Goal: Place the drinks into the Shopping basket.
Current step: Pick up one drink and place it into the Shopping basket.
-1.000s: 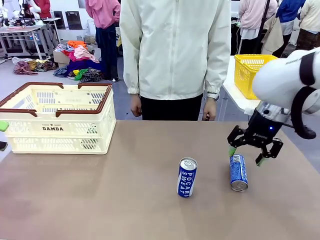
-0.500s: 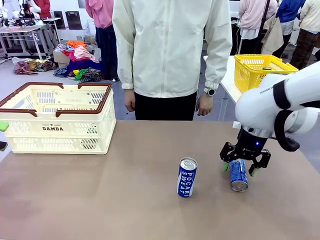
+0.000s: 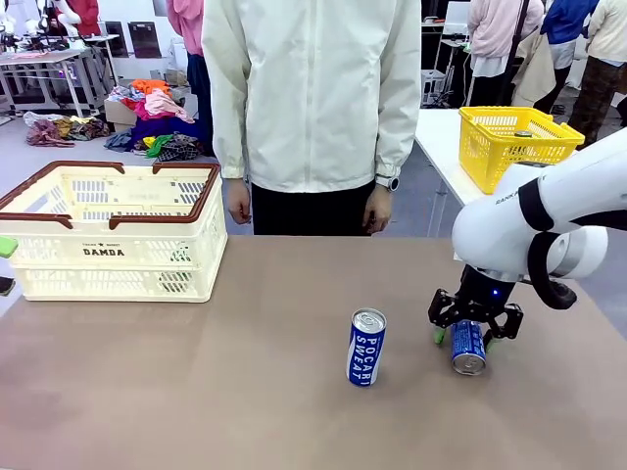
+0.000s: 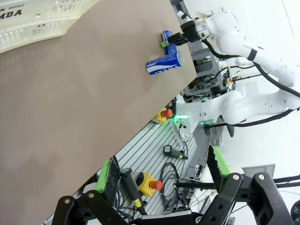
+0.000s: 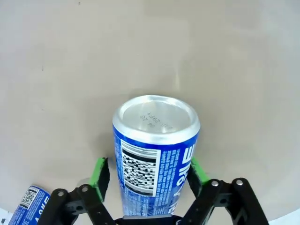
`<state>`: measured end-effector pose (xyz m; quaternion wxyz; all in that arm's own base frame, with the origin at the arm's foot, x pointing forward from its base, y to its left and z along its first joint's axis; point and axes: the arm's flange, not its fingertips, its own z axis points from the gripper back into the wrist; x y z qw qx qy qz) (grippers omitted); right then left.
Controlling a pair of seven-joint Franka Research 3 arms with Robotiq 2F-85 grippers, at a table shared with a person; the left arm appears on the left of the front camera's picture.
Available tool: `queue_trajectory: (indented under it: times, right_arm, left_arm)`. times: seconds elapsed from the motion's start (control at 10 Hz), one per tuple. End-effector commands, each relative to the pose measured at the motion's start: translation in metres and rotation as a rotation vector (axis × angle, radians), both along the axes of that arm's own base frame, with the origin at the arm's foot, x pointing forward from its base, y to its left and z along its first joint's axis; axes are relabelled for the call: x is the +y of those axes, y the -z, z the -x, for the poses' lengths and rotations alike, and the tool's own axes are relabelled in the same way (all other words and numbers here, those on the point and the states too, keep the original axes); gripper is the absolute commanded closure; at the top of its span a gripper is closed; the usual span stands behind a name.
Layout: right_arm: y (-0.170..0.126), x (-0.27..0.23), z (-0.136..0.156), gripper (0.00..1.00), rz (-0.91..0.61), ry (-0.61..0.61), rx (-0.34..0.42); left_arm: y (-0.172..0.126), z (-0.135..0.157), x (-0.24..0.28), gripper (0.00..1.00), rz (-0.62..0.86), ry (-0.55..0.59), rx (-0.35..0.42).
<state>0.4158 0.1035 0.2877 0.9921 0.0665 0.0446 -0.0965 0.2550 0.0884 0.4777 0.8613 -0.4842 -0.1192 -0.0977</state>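
Far left on the brown table (image 3: 196, 392): the big cream Shopping basket (image 3: 108, 230) with its dark brown rim, sitting upright. By the near edge of the table, seen from its own wrist: the left gripper (image 4: 163, 168), jaws spread wide, holding nothing. Near the middle of the table, well apart from the basket: one blue drink, the standing can (image 3: 367, 348), silver top up. Behind the table: a person (image 3: 313, 98) in a pale jacket, arms hanging down. A little to the right of the standing can: another blue drink, the lying can (image 3: 467, 348), flat on its side on the table, silver end toward the robot. Down over the lying can: the right gripper (image 3: 474, 333), one green pad (image 5: 99, 172) on each side, very close to the can. Not squeezing it yet, only beside it. Far right, on another table: a small yellow basket (image 3: 514, 142).
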Motion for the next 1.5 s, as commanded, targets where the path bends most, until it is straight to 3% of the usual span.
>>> queue_trajectory:
  times: [0.0, 0.5, 0.7, 0.9, 1.0, 1.1, 1.3, 1.4]
  right_arm:
    - [-0.001, 0.006, -0.003, 1.0, 0.03, 0.025, 0.011]
    - [-0.014, 0.004, 0.0, 1.0, 0.034, 0.024, -0.005]
    - [-0.06, 0.001, 0.0, 1.0, 0.025, 0.021, -0.065]
    - [-0.148, 0.0, 0.004, 1.0, 0.026, 0.019, -0.148]
    - [-0.188, 0.0, 0.004, 1.0, -0.024, 0.031, -0.132]
    - [-0.203, 0.002, 0.005, 1.0, -0.04, 0.048, -0.134]
    - [-0.192, -0.018, 0.004, 1.0, -0.12, 0.059, -0.141]
    - [-0.214, -0.002, 0.015, 1.0, -0.048, 0.016, -0.163]
  left_arm:
    - [-0.002, 0.002, 0.0, 0.0, 0.009, -0.002, 0.006]
    - [-0.002, 0.002, 0.0, 0.0, 0.009, -0.002, 0.006]
    - [-0.002, 0.002, 0.0, 0.0, 0.009, -0.002, 0.006]
    - [-0.002, 0.002, 0.0, 0.0, 0.009, -0.002, 0.006]
    - [-0.002, 0.002, 0.0, 0.0, 0.009, -0.002, 0.006]
    - [-0.002, 0.002, 0.0, 0.0, 0.009, -0.002, 0.006]
    - [-0.002, 0.002, 0.0, 0.0, 0.009, -0.002, 0.006]
    - [-0.002, 0.002, 0.0, 0.0, 0.009, -0.002, 0.006]
